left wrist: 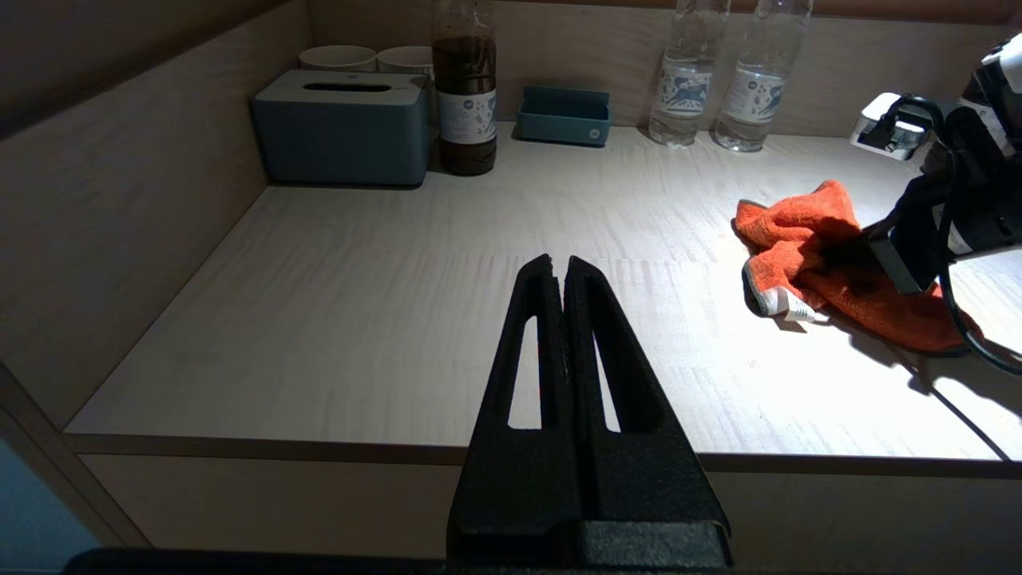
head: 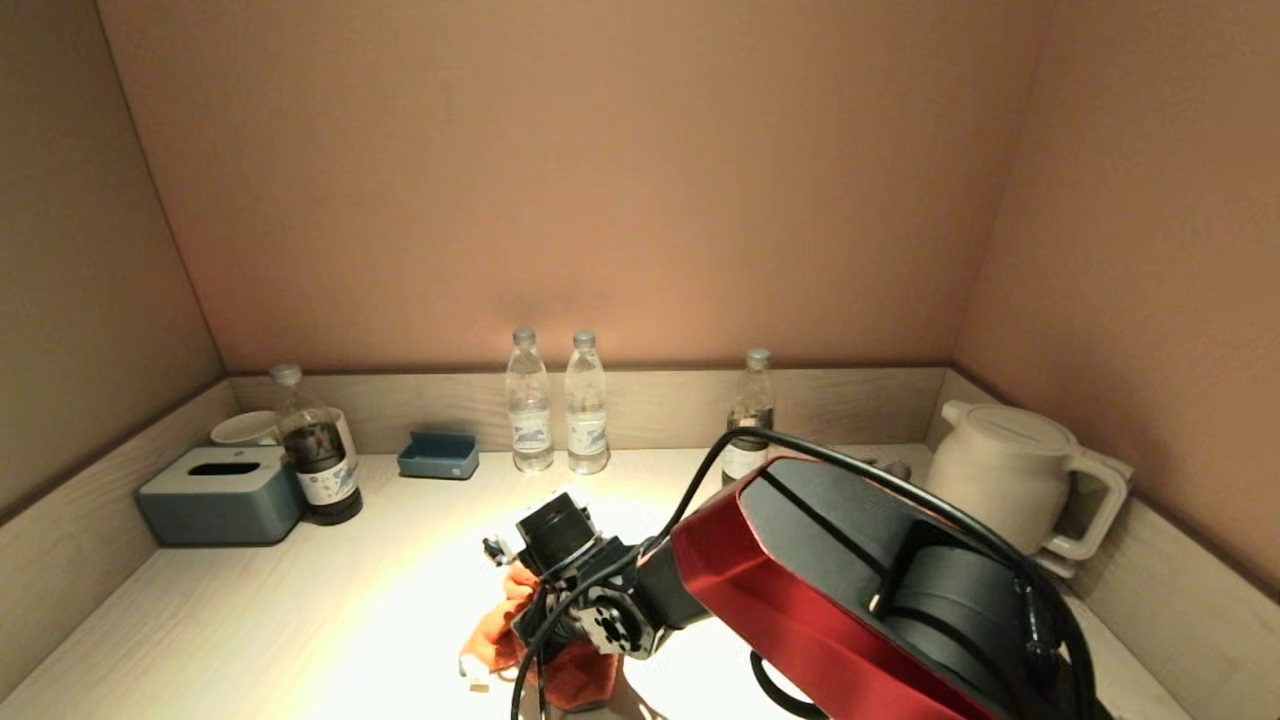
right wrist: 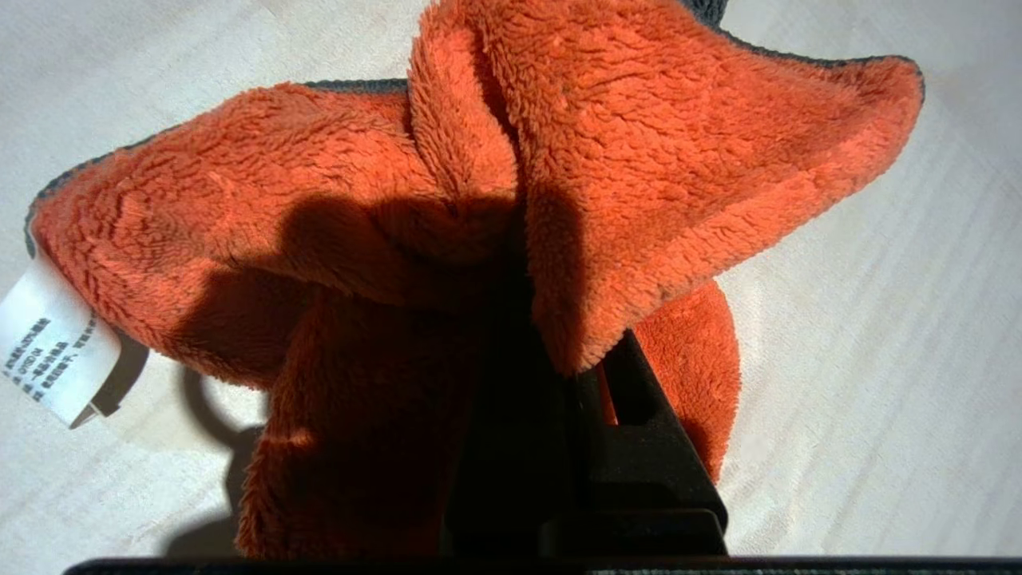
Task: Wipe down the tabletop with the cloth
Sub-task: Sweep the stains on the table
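Right gripper (right wrist: 551, 351) fingers clamped on bunched orange microfiber cloth (right wrist: 447, 224), which rests on the wooden tabletop (left wrist: 359, 319). Left gripper (left wrist: 559, 267) parked at the tabletop's edge, fingers pressed together, empty.

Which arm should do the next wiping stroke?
Right. Its hand is shut on the cloth, which lies on the tabletop. The left hand hangs shut at the front edge, off the cloth.
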`<state>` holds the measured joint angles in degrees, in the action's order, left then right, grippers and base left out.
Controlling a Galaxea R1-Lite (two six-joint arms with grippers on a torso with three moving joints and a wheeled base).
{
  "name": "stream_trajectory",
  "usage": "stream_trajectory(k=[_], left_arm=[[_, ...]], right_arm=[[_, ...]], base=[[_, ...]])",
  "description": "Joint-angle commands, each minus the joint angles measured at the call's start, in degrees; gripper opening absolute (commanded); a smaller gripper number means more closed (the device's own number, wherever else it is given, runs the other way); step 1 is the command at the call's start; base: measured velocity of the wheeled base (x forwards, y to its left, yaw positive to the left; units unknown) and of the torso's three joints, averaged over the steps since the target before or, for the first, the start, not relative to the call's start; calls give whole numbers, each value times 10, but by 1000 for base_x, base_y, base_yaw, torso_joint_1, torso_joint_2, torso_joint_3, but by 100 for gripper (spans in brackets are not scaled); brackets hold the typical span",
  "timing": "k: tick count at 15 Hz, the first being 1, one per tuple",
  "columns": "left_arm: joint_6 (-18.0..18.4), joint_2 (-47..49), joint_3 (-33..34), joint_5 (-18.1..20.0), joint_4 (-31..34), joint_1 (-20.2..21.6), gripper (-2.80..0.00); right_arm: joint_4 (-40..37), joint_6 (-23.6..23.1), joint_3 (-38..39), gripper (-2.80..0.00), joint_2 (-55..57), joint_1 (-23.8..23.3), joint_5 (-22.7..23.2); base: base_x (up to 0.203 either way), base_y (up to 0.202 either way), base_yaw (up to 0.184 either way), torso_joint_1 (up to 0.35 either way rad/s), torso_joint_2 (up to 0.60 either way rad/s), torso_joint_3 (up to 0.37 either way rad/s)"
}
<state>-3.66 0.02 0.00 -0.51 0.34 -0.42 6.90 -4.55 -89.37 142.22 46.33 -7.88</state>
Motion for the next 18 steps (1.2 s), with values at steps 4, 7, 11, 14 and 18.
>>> stream_trajectory(k=[4, 7, 11, 14, 18], left_arm=[[0, 0, 0, 0, 0, 0, -280], [0, 0, 0, 0, 0, 0, -280], [0, 0, 0, 0, 0, 0, -280], [0, 0, 0, 0, 0, 0, -280], [0, 0, 0, 0, 0, 0, -280]], right_arm=[[2, 0, -31, -280, 22, -15, 0], [2, -2, -49, -280, 28, -22, 0], [13, -10, -81, -280, 48, -33, 0], [59, -30, -95, -280, 70, -34, 0], [61, -35, -128, -280, 92, -34, 0]], base=[[0, 0, 0, 0, 0, 0], [0, 0, 0, 0, 0, 0], [0, 0, 0, 0, 0, 0], [0, 0, 0, 0, 0, 0], [0, 0, 0, 0, 0, 0]])
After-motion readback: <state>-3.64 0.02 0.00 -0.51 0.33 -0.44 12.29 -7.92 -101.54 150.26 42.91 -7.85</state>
